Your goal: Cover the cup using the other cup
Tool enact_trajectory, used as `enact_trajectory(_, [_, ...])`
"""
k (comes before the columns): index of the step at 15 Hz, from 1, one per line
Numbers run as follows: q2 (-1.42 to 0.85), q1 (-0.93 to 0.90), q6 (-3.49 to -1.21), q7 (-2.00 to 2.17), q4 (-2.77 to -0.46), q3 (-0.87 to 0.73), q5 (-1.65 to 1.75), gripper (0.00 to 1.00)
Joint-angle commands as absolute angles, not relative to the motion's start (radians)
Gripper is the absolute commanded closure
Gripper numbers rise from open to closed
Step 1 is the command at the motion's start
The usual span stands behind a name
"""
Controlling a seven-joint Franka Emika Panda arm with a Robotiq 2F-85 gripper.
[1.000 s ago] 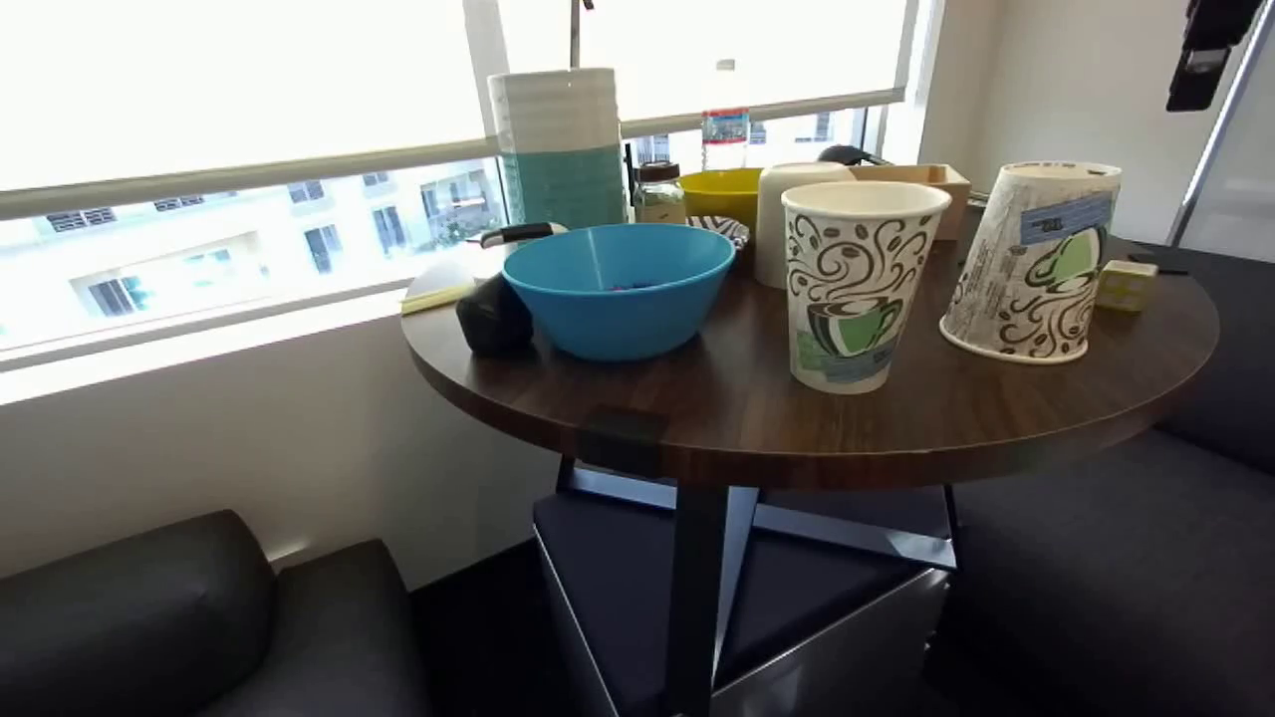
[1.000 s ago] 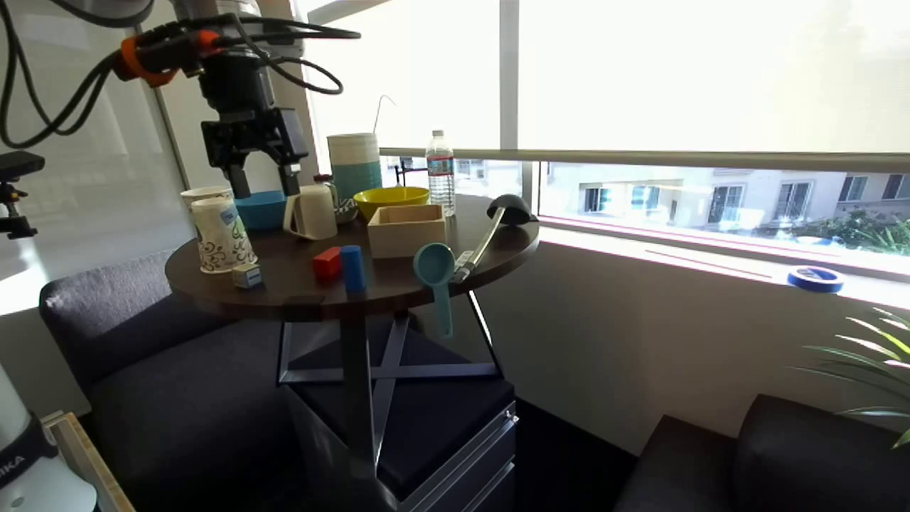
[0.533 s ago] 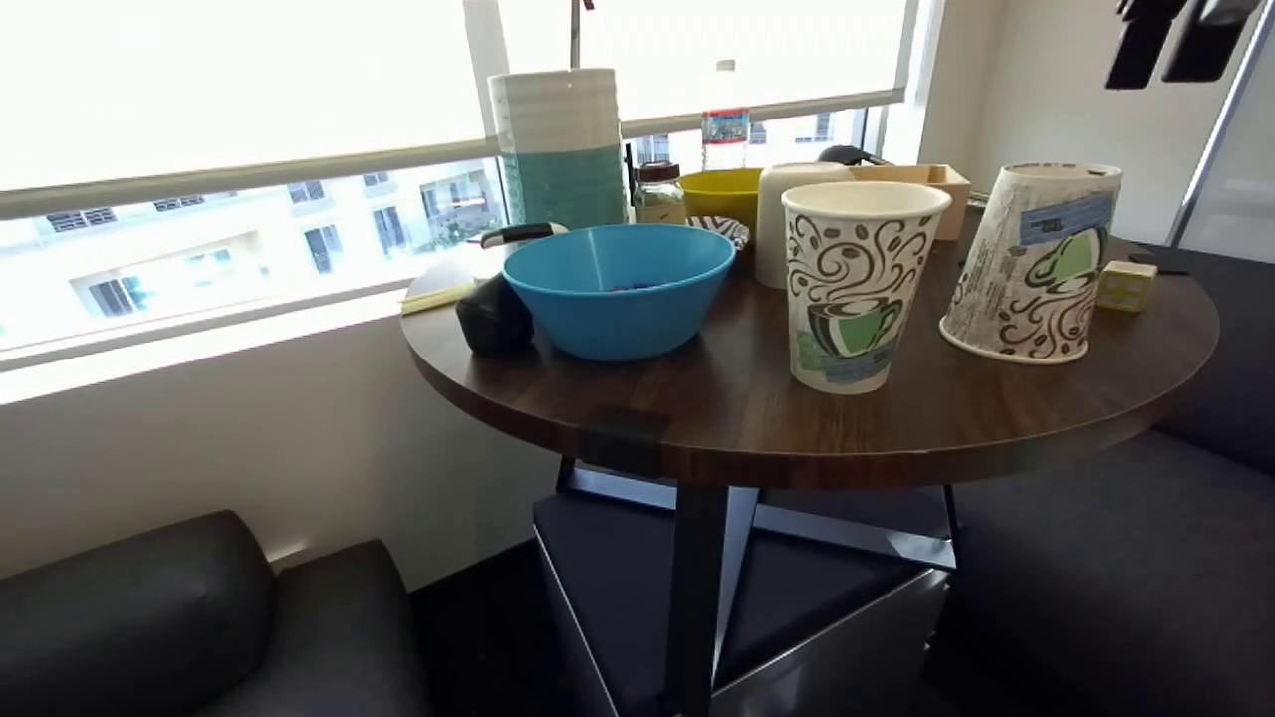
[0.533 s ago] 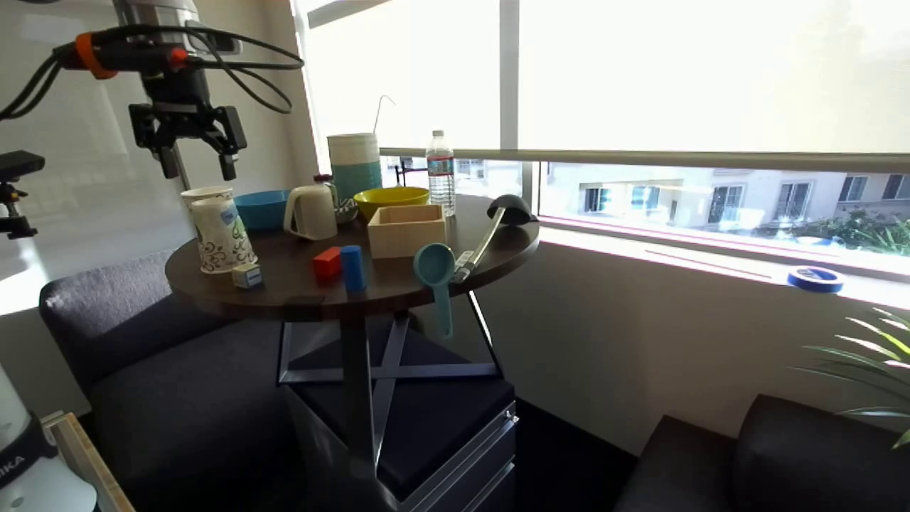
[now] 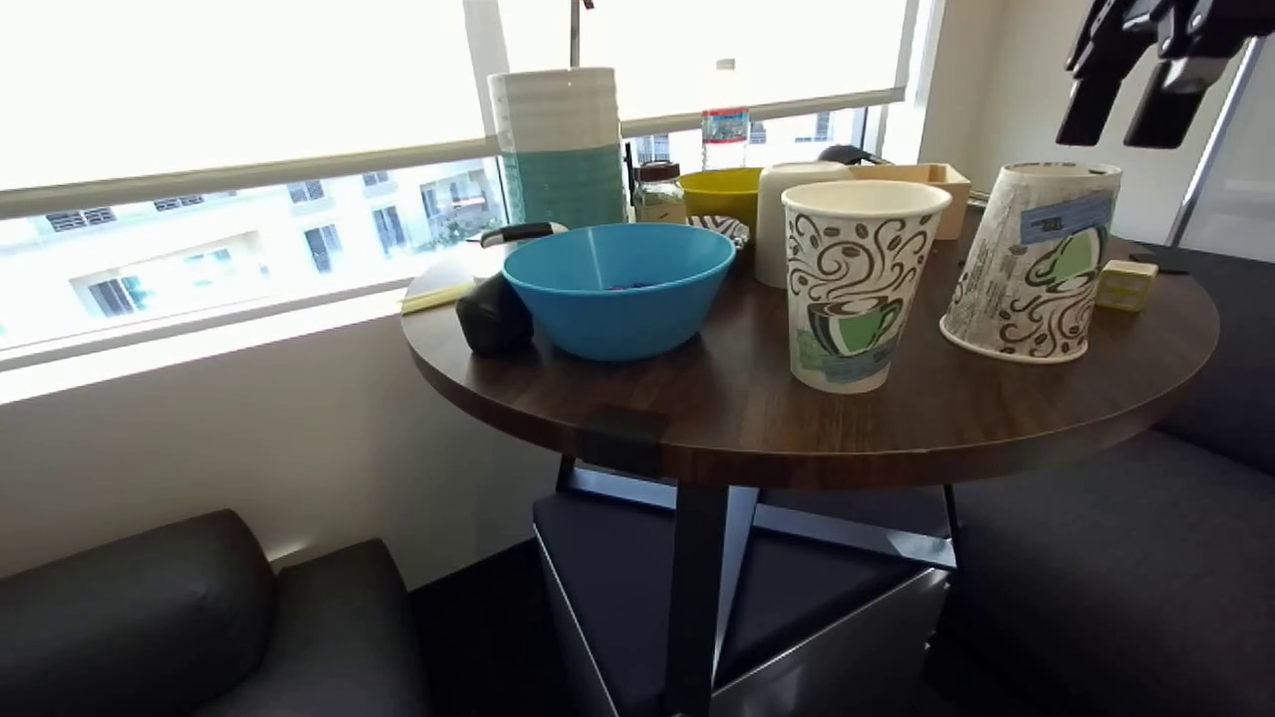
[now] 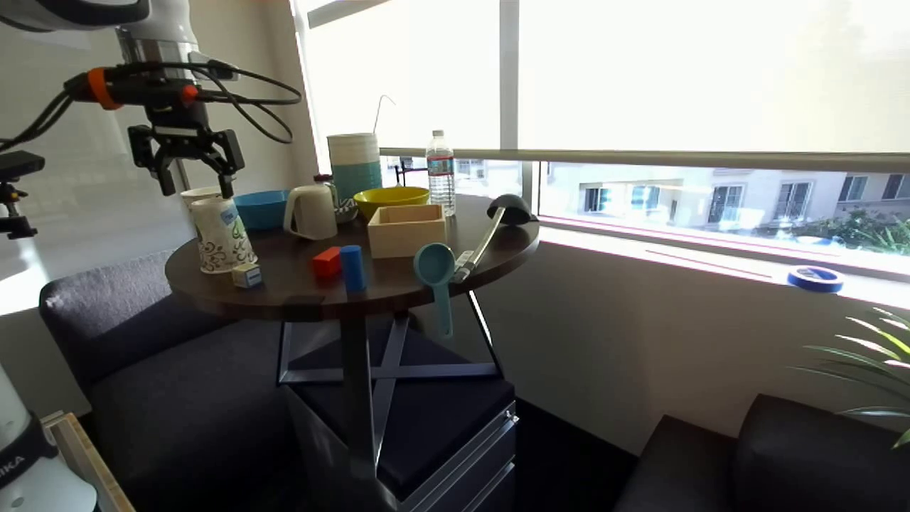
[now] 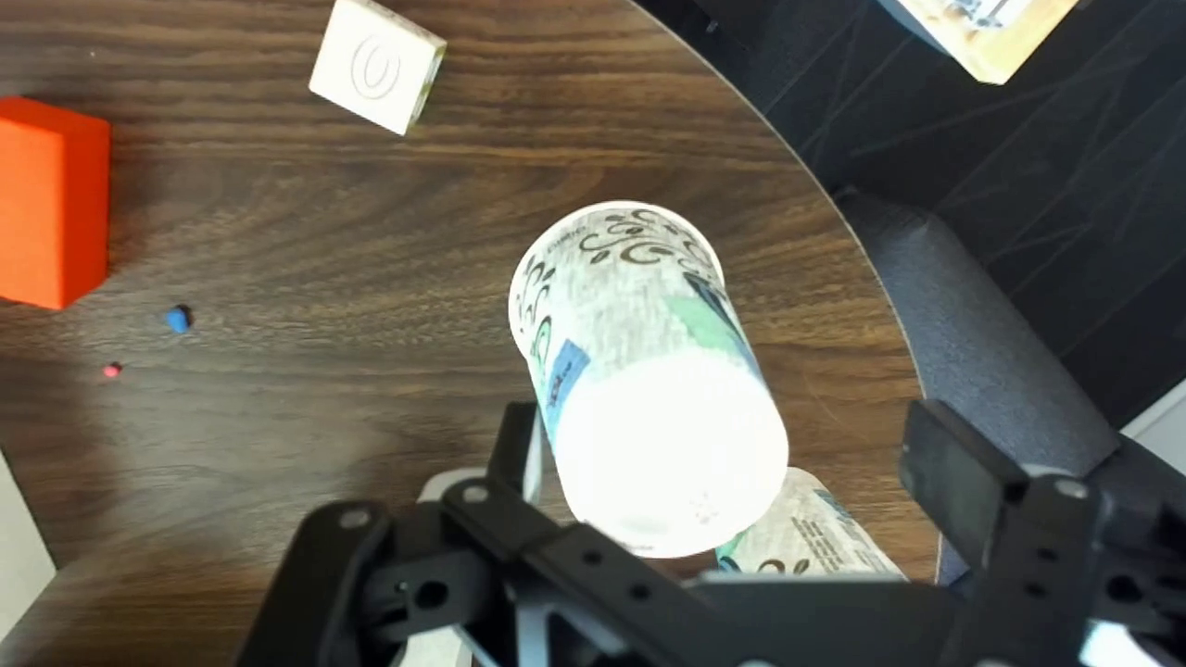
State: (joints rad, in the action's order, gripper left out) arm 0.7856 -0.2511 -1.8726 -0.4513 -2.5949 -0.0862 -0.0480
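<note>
The cup [image 5: 862, 289], cream with dense dark swirls, stands upright on the round table. In an exterior view it is mostly hidden behind the other cup, its rim [image 6: 193, 193] showing; in the wrist view part of its side [image 7: 815, 528] shows. The other cup [image 5: 1036, 264] stands upside down beside it, base up, apart from it, also seen in an exterior view [image 6: 224, 238]. My gripper [image 5: 1118, 131] is open, fingers down, just above the other cup [image 6: 197, 189]. In the wrist view the other cup's base [image 7: 672, 454] shows between the open fingers [image 7: 737, 445], nearer the left one.
A small block [image 6: 247, 275] sits close to the other cup. A white mug [image 6: 313, 213], a blue bowl [image 5: 618, 294], a wooden box [image 6: 407, 238], a red block [image 6: 327, 263] and a blue cylinder [image 6: 352, 269] stand on the table. The round table's edge [image 7: 834, 213] runs near the cups.
My gripper has moved across toward the cups, over the upside-down one, and then lowered. It stays open. The cups have not moved.
</note>
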Motion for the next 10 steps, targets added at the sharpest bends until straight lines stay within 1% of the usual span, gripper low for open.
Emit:
enact_trajectory(1, [0.769, -0.239, -1.945, -0.478, -2.617, -0.074, -0.039, 0.0])
enact_trajectory(7, [0.731, -0.239, -1.981, -0.497, -2.623, -0.072, -0.029, 0.01])
enact_trajectory(8, [0.725, -0.237, -1.987, -0.496, -2.62, -0.072, -0.028, 0.04])
enact_trajectory(9, [0.721, -0.237, -1.993, -0.498, -2.62, -0.073, -0.028, 0.05])
enact_trajectory(10, [0.716, -0.236, -1.998, -0.498, -2.617, -0.071, -0.025, 0.1])
